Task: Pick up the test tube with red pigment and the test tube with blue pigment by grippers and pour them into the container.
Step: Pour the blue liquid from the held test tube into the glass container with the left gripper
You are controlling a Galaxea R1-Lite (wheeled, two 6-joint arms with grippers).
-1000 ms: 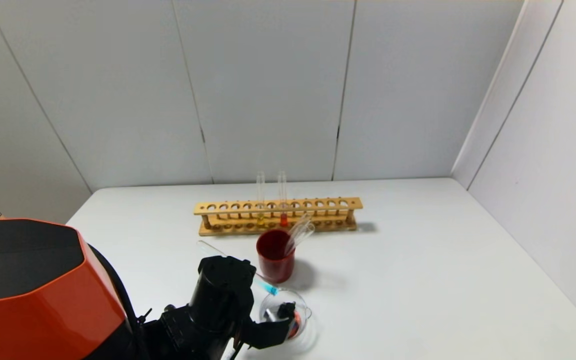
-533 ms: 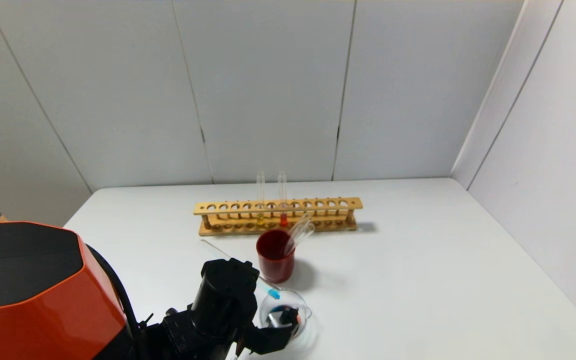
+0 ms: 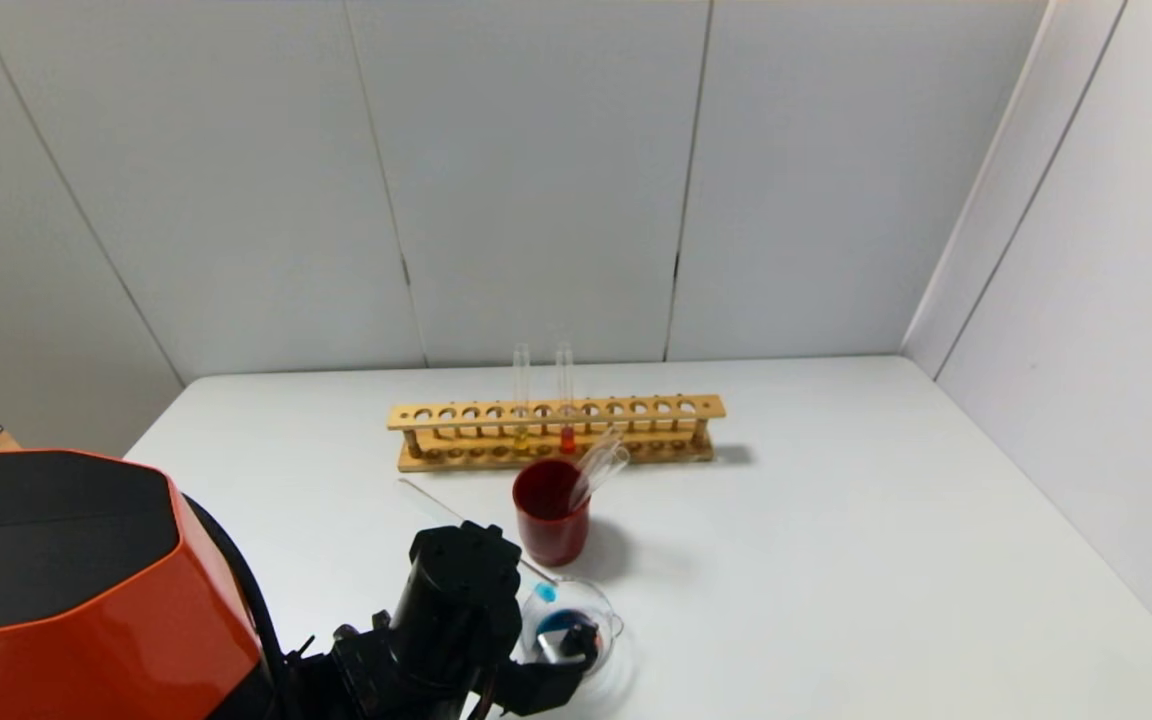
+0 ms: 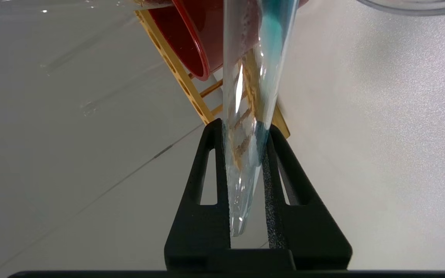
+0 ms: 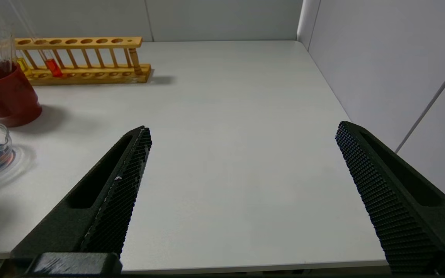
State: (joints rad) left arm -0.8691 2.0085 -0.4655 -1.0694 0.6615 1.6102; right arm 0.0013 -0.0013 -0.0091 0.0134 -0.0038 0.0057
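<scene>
Teal liquid pooling in container (image 3: 576, 630), near edge, below red cup (image 3: 549, 510) | left gripper (image 4: 245, 131) clamped tight on test tube with blue pigment (image 4: 251, 116), tilted | keep mouth over rim, tip slowly, drain fully | right gripper (image 5: 242, 181) wide open, empty, parked right
</scene>
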